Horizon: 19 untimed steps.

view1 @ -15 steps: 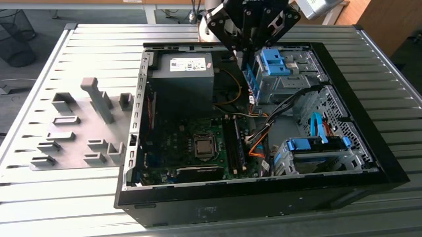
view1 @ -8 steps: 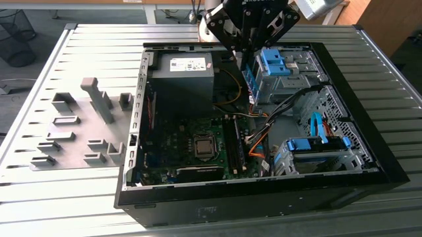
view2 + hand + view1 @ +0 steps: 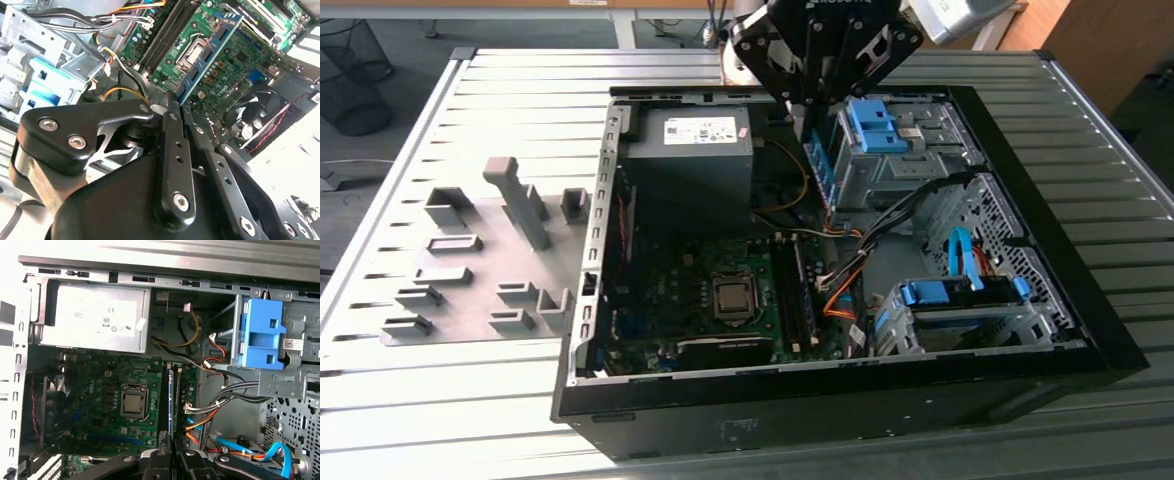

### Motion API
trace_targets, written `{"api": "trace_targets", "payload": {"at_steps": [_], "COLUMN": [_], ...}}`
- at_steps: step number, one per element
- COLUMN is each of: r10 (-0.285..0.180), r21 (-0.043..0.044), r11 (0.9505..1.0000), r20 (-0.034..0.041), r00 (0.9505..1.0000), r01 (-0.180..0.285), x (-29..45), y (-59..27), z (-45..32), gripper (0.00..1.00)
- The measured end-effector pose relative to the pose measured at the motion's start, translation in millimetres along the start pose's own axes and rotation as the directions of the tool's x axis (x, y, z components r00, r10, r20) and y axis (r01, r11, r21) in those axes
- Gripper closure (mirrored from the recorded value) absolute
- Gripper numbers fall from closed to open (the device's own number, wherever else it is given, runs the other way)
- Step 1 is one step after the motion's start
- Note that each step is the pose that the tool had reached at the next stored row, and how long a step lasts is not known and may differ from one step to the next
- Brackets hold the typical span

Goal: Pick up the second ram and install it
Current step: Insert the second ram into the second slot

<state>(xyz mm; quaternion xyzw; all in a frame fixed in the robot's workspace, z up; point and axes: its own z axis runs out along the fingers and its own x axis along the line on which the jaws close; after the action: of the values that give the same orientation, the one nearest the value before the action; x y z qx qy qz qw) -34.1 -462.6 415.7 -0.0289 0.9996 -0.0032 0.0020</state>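
My gripper (image 3: 807, 112) hangs over the back of the open computer case (image 3: 854, 390), shut on the second ram (image 3: 819, 165). The ram is a narrow blue-green stick with black chips, held by one end and pointing down into the case. In the second wrist view it (image 3: 207, 55) runs out from between the shut fingers (image 3: 170, 130) over the green motherboard (image 3: 235, 65). In the first wrist view I see it edge-on (image 3: 172, 400) above the long black memory slots (image 3: 164, 405), beside the processor socket (image 3: 133, 402). The stick is in the air, above the board.
A grey power supply (image 3: 687, 150) fills the case's back corner. Bright blue drive-bay clips (image 3: 874, 125) (image 3: 961, 295) and bundled cables (image 3: 847, 290) crowd the exterior view's right side. A fan (image 3: 250, 117) sits by the board. A grey holder plate (image 3: 480, 260) lies on the table outside the case.
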Motion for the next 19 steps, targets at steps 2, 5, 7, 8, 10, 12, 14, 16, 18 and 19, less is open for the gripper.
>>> {"api": "trace_targets", "payload": {"at_steps": [2,5,7,8,10,12,14,16,18,19], "r10": [0.003,0.014,0.030,0.032,0.032,0.032,0.032,0.033,0.033,0.033], "r21": [-0.0002,-0.0001,-0.0002,-0.0002,-0.0002,-0.0002,-0.0003,-0.0003,-0.0001,-0.0001], "r11": [1.0000,0.9999,0.9995,0.9995,0.9995,0.9995,0.9995,0.9995,0.9995,0.9995], "r20": [-0.0039,-0.0076,-0.0097,-0.0097,-0.0098,-0.0098,-0.0098,-0.0098,-0.0098,-0.0099], "r00": [1.0000,0.9999,0.9995,0.9994,0.9994,0.9994,0.9994,0.9994,0.9994,0.9994], "r01": [-0.003,-0.014,-0.030,-0.032,-0.032,-0.032,-0.032,-0.033,-0.033,-0.033], "x": [0.1,0.1,0.1,0.1,0.2,0.4,0.6,0.7,0.7,0.7], "y": [0.0,0.0,-0.1,-0.5,-2.9,-5.4,-7.6,-8.5,-8.7,-8.7], "z": [2.1,6.0,8.8,10.6,14.2,17.8,21.5,25.2,28.8,29.7], "gripper": [0.86,0.86,0.86,0.86,0.86,0.86,0.86,0.86,0.86,0.86]}}
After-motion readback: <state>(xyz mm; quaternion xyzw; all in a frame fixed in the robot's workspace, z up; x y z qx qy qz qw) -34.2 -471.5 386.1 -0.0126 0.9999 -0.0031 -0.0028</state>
